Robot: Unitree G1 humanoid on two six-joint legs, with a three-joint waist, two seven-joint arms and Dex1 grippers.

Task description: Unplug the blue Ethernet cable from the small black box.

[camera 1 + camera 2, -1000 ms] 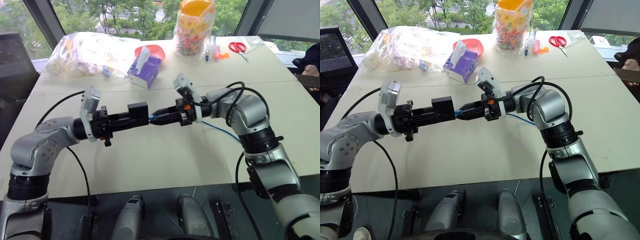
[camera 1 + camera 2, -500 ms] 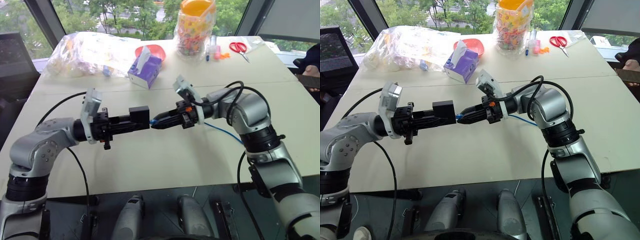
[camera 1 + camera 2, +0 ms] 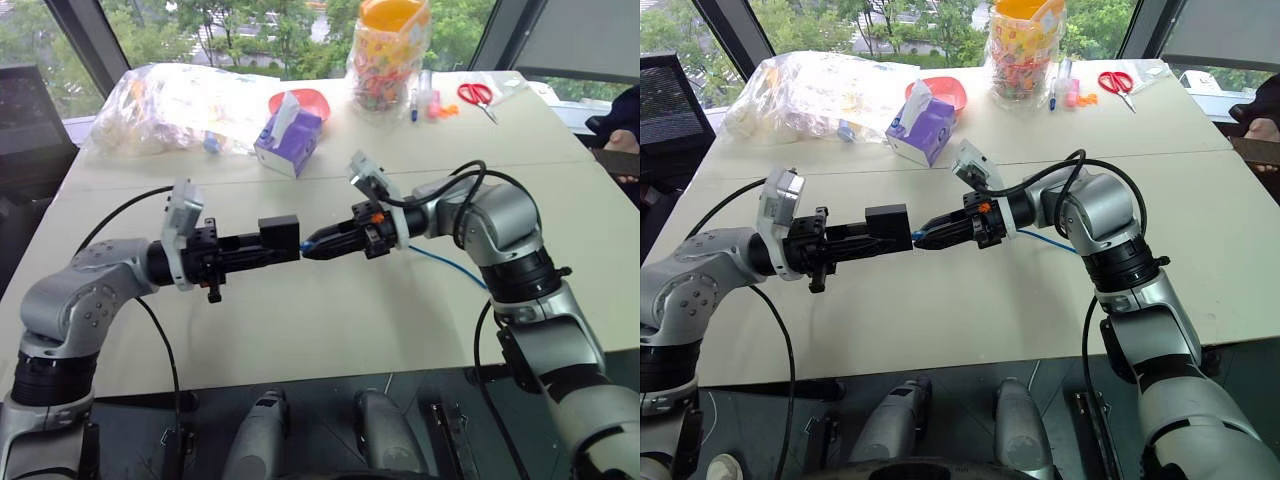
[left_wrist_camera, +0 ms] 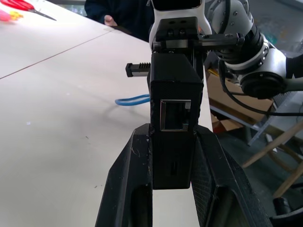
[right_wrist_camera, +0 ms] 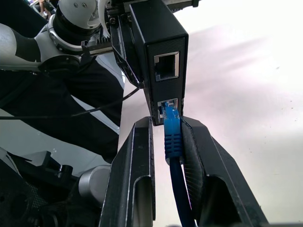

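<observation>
Above the worktop (image 3: 330, 320), the left end effector (image 3: 262, 248) clamps the small black box (image 3: 279, 235); the right end effector (image 3: 312, 244), directly opposite, pinches the blue Ethernet cable (image 5: 172, 135), whose plug sits in line with the port.

Bright daylight from windows (image 3: 250, 30) behind the table (image 3: 330, 310), soft faint shadows, wrist views blurred in background

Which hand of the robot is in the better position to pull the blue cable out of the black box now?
The right hand. It is shut on the blue Ethernet cable just behind the plug, which sits in the box's lower port. The left hand is shut on the small black box, so it should only brace.
</observation>
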